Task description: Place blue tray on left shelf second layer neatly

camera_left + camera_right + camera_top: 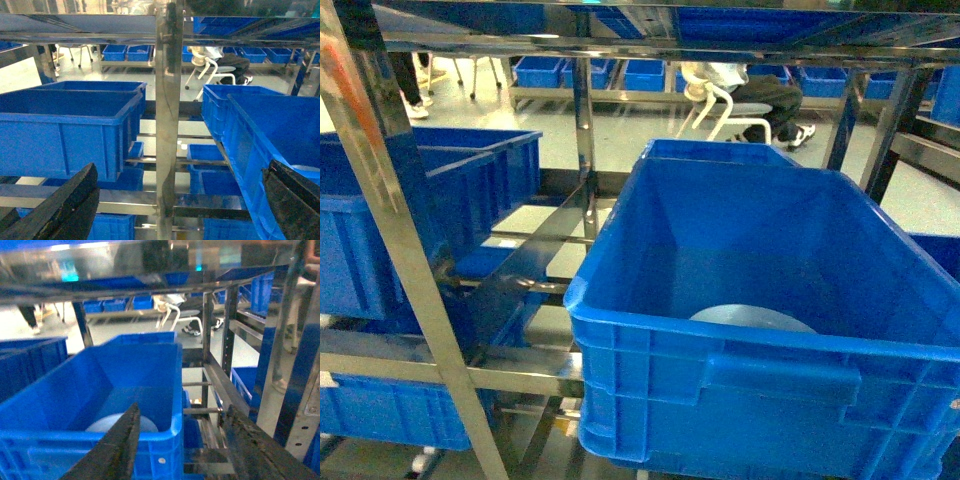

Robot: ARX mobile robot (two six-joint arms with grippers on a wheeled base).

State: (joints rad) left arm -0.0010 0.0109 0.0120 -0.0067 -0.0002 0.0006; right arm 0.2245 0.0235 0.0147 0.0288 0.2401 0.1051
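The pale blue tray [752, 318] lies on the floor of a deep royal-blue crate [770, 400] at the right of the head view; only its rounded top shows above the crate's near wall. It also shows in the right wrist view as the tray [102, 424], behind the crate rim. The left shelf [390, 352] is a steel rack whose tier holds blue crates [420, 200]. My left gripper [181, 172] is open and empty, facing a steel post [167, 125]. My right gripper [181, 409] is open and empty over the crate's right corner. Neither gripper shows in the head view.
Steel posts [583, 130] and rails [130, 195] separate the shelf bays. More blue crates [65, 125] sit on the left tier and below it. A seated person on a white chair [740, 95] is in the aisle behind, with further crates along the back.
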